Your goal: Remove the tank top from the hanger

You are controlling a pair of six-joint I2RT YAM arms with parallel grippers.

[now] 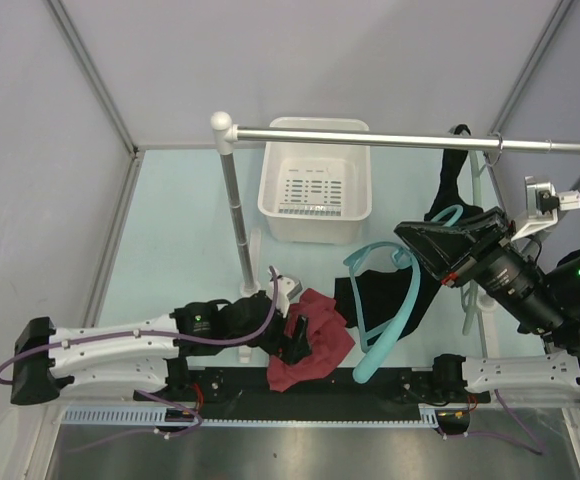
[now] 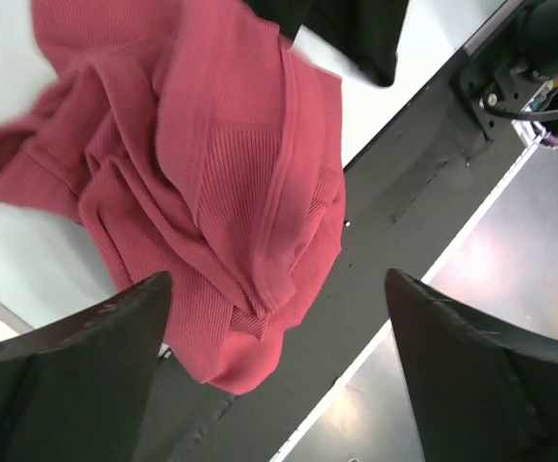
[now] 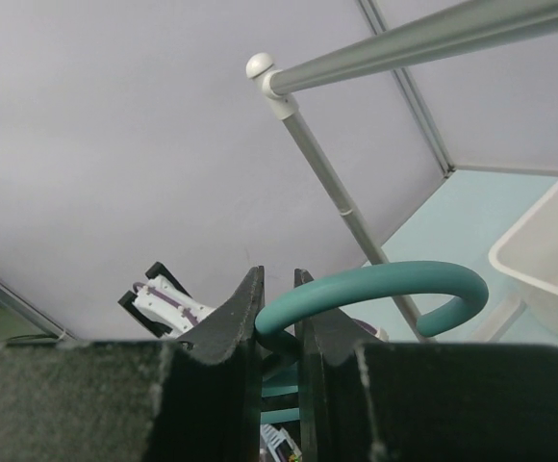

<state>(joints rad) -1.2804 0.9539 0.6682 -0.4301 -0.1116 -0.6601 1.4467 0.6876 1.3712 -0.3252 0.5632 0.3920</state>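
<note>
- Top view: my right claw point(image 1: 425, 240) is on the right side, pinching the teal hanger point(image 1: 378, 250) close to its hook. The hanger is tilted, and its lower end reaches the black mat point(image 1: 240, 385) at the near edge.
- Top view: the black tank top point(image 1: 370, 295) is behind the hanger, seen through its loop. It sits just right of the red top point(image 1: 315, 350) and touches it.
- Top view: a strip of black fabric point(image 1: 453, 170) runs up to the rail point(image 1: 390, 138). I can't tell if it's the same piece as the tank top.
- Top view: my left claw point(image 1: 298, 340) is low over the red top, which lies crumpled on the table point(image 1: 180, 220). A white basket point(image 1: 315, 180) stands farther back under the rail, beside the post point(image 1: 236, 210).
- Left wrist: my fingers point(image 2: 77, 375) are spread wide with nothing gripped. The red top point(image 2: 212, 173), a ribbed knit, is bunched right below them. It lies partly on the white table point(image 2: 19, 241) and partly on the mat point(image 2: 404, 183).
- Left wrist: the tank top point(image 2: 356, 29) shows as a black corner at the top edge, against the red top.
- Right wrist: my right claw point(image 3: 277, 332) has its fingers point(image 3: 226, 337) pressed together on the hanger point(image 3: 385, 284). The teal hook curls out to the right above them.
- Right wrist: the rail point(image 3: 433, 38) and post point(image 3: 327, 164) are behind, with a corner of the basket point(image 3: 548, 260) at far right.
</note>
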